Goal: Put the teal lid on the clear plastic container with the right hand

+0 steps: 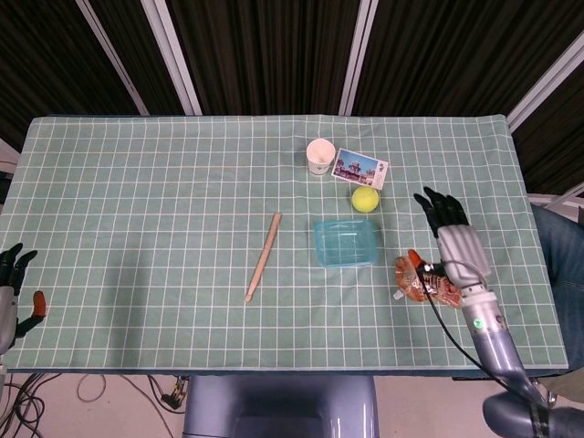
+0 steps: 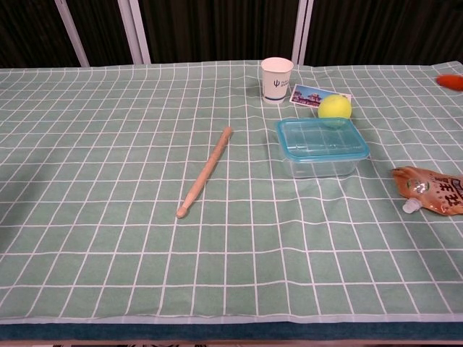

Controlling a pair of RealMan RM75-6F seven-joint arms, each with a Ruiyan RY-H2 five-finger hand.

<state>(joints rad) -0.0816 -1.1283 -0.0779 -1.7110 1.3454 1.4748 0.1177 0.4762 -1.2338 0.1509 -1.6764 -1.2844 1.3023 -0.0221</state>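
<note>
The lid [image 2: 322,138], likely light and bendy, sits on the container [image 2: 323,160]; right hand [image 1: 453,239] beside it, fingers spread, empty.

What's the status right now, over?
Right hand open, holding nothing, beside the sauce pouch. Left hand over the table's left end. Teal lid on the clear container. Nothing in the way.
</note>
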